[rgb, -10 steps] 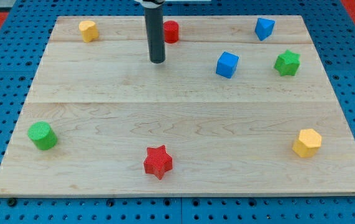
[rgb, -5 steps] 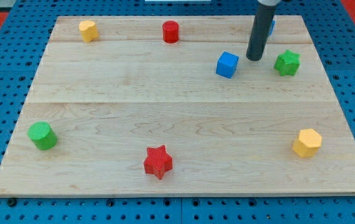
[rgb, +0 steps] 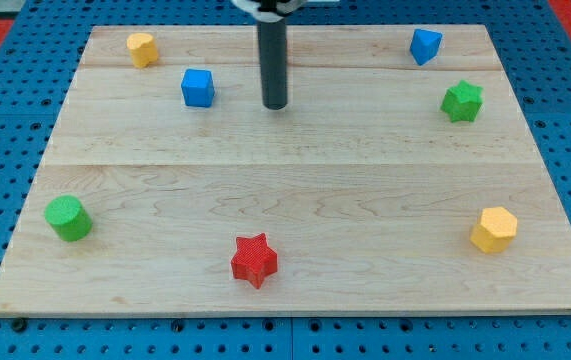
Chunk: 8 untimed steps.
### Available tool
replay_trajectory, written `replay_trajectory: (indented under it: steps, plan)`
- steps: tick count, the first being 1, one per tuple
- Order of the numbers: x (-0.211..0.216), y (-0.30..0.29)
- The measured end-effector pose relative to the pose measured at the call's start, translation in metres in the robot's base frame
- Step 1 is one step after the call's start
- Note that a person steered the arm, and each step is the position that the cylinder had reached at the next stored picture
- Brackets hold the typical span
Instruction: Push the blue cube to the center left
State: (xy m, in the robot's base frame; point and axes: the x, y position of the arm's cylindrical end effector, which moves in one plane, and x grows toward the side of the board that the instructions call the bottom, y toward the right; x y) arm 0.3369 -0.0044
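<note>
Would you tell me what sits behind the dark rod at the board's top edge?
The rod covers that spot on the wooden board, so nothing can be made out behind it. My tip stands to the view's right of the blue cube, apart from it.

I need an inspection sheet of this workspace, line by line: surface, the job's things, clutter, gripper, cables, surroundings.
Surface: wooden board, flat, pale planks.
Job's things: blue cube in the upper left part of the board, to the view's left of my tip, apart from it.
Clutter: yellow block top left; another blue block top right; green star at right; yellow hexagonal block lower right; red star at the bottom; green cylinder lower left.
Gripper: none, only the rod.
Cables: nothing seen.
Surroundings: blue perforated base around the board.
</note>
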Motion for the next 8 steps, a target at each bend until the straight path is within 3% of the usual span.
replay_trajectory:
  steps: [1,2,3,4,5,6,7,8]
  plan:
    - [-0.037,-0.021]
    - [-0.042,-0.091]
    - [0.014,-0.143]
    - [0.027,-0.152]
    - [0.052,-0.121]
    - [0.057,-0.184]
    - [0.070,-0.189]
    - [0.124,-0.195]
